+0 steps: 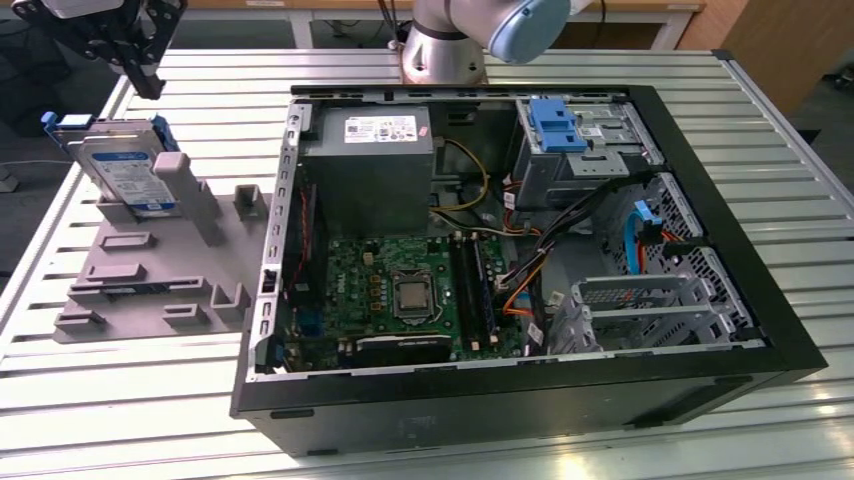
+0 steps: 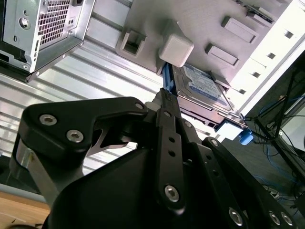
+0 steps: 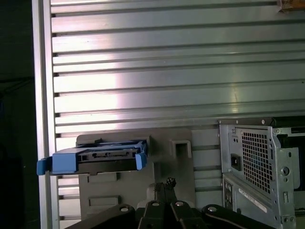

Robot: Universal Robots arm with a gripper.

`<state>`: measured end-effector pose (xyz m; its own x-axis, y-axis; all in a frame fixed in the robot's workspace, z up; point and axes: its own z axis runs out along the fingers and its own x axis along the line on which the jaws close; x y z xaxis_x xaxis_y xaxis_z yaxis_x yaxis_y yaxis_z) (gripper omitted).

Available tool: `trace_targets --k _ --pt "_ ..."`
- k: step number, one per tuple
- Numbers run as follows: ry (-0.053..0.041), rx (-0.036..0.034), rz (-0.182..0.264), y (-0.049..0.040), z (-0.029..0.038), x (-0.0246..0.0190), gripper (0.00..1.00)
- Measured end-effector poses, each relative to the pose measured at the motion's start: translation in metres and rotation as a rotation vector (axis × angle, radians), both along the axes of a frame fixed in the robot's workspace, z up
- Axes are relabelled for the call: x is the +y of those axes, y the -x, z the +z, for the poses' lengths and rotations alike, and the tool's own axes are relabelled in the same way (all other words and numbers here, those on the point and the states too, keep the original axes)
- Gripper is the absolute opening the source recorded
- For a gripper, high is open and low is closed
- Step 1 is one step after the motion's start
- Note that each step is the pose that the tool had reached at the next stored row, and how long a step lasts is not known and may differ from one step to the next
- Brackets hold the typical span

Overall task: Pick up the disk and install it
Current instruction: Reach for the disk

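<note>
Hovering near the disk (image 1: pixel 123 178), my gripper (image 1: pixel 147 88) has its jaws clenched on nothing. The disk leans in a grey stand (image 1: pixel 140 295) (edge up, I judge, for grasping).

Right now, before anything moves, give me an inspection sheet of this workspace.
Surface: slatted metal table.
Job's things: the disk stands tilted in the grey holder, not grasped. The open computer case sits beside the holder, with a blue bracket in its drive bay.
Clutter: nothing seen.
Grippers: the tool hangs near the disk, apart from it, shut and holding nothing.
Cables: orange, black and yellow wiring inside the case.
Surroundings: wooden furniture beyond the table.
</note>
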<state>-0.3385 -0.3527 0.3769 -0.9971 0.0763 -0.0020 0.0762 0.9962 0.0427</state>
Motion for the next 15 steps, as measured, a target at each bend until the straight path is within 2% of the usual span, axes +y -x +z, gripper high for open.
trace_targets --k 6,11,13,15 --pt "0.0001 0.0001 0.0 0.0015 -0.0001 0.0004 0.11" --pt "0.0 0.0015 -0.001 0.0145 -0.001 0.0033 0.11" --pt "0.0 0.004 -0.002 0.0191 -0.0016 0.0045 0.11" --pt "0.0 0.0123 -0.002 0.0215 -0.0024 0.0062 0.11"
